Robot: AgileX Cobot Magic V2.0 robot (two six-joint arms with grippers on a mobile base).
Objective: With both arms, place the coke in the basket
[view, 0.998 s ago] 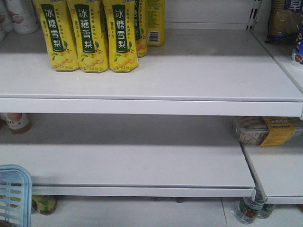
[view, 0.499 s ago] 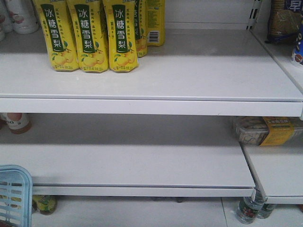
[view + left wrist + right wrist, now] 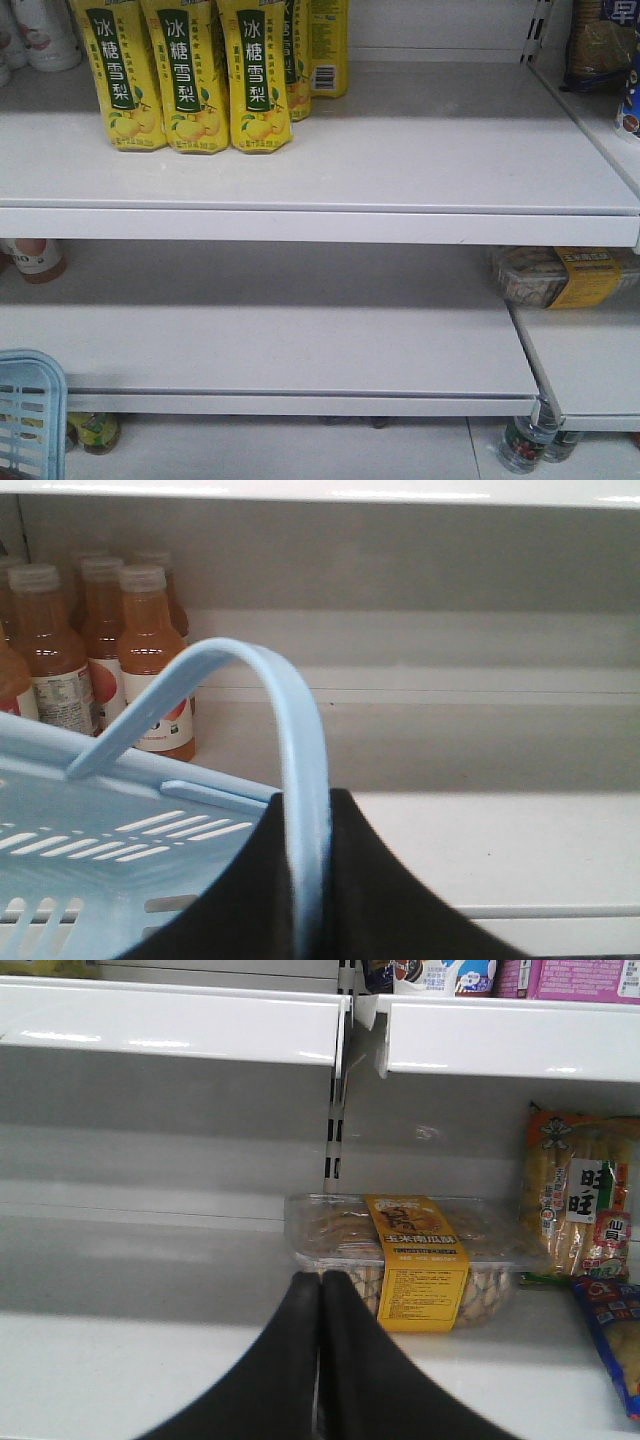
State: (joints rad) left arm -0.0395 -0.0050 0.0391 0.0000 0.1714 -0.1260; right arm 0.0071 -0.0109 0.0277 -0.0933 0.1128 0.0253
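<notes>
My left claw (image 3: 305,880) is clamped on the handle (image 3: 300,780) of the basket (image 3: 110,820), which sits at the front view's lower left corner. I cannot see the coke. My right claw (image 3: 320,1290) is pressed together before a clear snack box (image 3: 400,1255) on the shelf (image 3: 120,1360).

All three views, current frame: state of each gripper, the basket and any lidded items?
Left gripper: shut on the handle.
Right gripper: shut, holding nothing.
Light blue slotted plastic basket: held by its handle, tilted.
Orange juice bottles: upright, capped.
Clear plastic snack box with yellow label: lid on.
Coke: not in view.
</notes>
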